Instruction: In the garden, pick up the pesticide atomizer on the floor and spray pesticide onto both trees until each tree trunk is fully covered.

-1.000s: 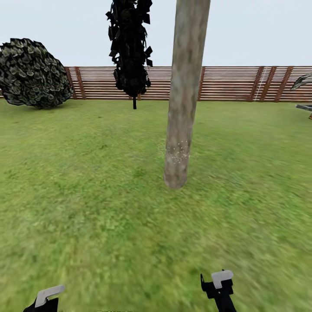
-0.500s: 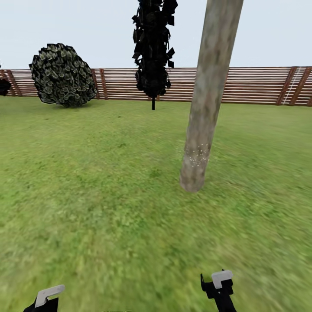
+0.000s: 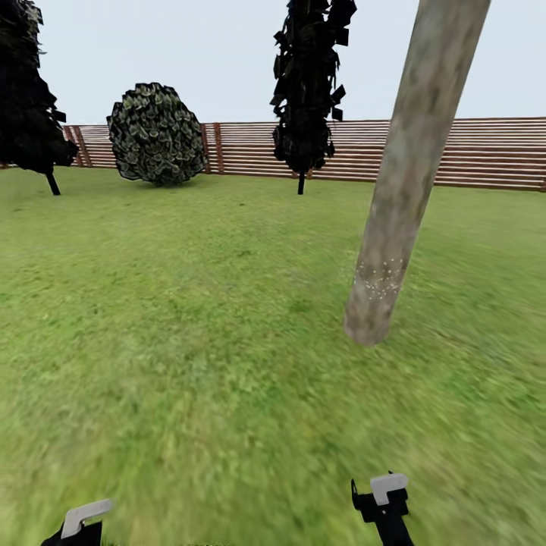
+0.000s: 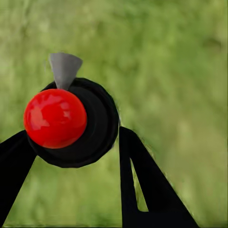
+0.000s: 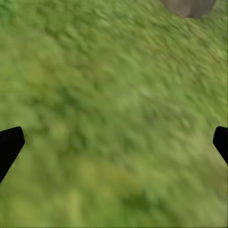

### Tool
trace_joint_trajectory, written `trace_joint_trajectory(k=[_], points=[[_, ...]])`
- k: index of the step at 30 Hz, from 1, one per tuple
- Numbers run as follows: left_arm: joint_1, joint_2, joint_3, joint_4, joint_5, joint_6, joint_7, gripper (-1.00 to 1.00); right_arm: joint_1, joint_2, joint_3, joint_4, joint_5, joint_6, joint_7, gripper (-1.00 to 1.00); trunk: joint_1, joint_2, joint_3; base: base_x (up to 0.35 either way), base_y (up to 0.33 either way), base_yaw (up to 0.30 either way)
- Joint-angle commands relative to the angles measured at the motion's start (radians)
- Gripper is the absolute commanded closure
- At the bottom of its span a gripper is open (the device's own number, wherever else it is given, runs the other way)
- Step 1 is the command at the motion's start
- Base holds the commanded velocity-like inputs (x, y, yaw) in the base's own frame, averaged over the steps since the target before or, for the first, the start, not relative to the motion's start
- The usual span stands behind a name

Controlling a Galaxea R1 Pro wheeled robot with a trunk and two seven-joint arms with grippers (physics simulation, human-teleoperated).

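1. Through the left wrist camera I see my left gripper (image 4: 76, 142) clamped on the pesticide atomizer (image 4: 71, 121): black fingers (image 4: 14, 161) on either side of its round black body, which carries a glossy red cap and a small grey nozzle.
2. In the head view the left gripper's grey tip sits at the lower edge, over the lawn (image 3: 189, 341); the atomizer itself I cannot make out there.
3. My right gripper (image 5: 114, 142) has its fingers spread wide apart, nothing between them, only grass below. It also shows in the head view at the lower edge.
4. The tree trunk (image 3: 409, 167), pale grey-brown and mottled, stands ahead and to my right, leaning in the frame. A patch of fine white specks marks it just above the base.
5. The trunk base also shows in the right wrist view, beyond the fingertips.
6. Further back: two near-black cypresses (image 3: 307, 83), a round bush (image 3: 157, 134), the slatted wooden fence (image 3: 470, 152).
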Motion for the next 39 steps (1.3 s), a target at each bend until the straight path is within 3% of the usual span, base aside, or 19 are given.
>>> trace_joint_trajectory(k=[1, 7, 39], points=[[-0.001, 0.000, 0.006, 0.002, -0.010, -0.005, 0.002, 1.00, 0.000, 0.000, 0.005, 0.001, 0.007, 0.000, -0.010, -1.00, 0.000, 0.000, 0.000, 0.000, 0.000, 0.279], [0.008, 0.000, 0.005, 0.000, -0.009, -0.005, 0.002, 1.00, 0.000, 0.000, 0.005, 0.001, 0.007, 0.000, -0.010, -1.00, 0.000, 0.000, 0.002, 0.000, 0.136, 0.279], [0.009, 0.000, 0.006, 0.001, -0.009, -0.005, 0.003, 1.00, 0.001, 0.000, 0.005, 0.001, 0.007, 0.000, -0.010, -1.00, 0.000, 0.000, 0.017, 0.000, 0.306, 0.279]])
